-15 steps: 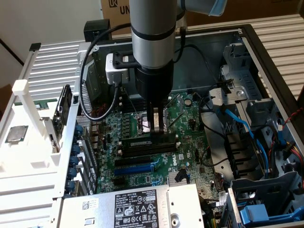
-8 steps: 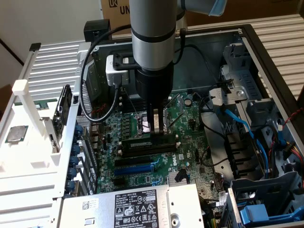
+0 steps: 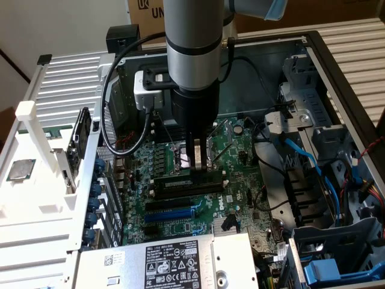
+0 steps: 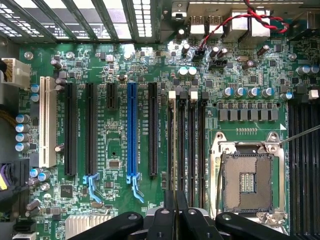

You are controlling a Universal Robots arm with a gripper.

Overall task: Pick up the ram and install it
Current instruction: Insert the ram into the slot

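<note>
The claw [image 3: 196, 168] is gripping the ram [image 3: 174, 183] edge-up among the black slots [image 4: 192, 145], and I reckon it is wanting level, straight-down pressure.

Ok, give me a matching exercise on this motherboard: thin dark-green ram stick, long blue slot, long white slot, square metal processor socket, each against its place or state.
1 thin dark-green ram stick
2 long blue slot
3 long white slot
4 square metal processor socket

A beside the short black slot
B open, no chip inside
C held by the gripper
D end of the slot row

Pairs: 1-C, 2-A, 3-D, 4-B
</note>
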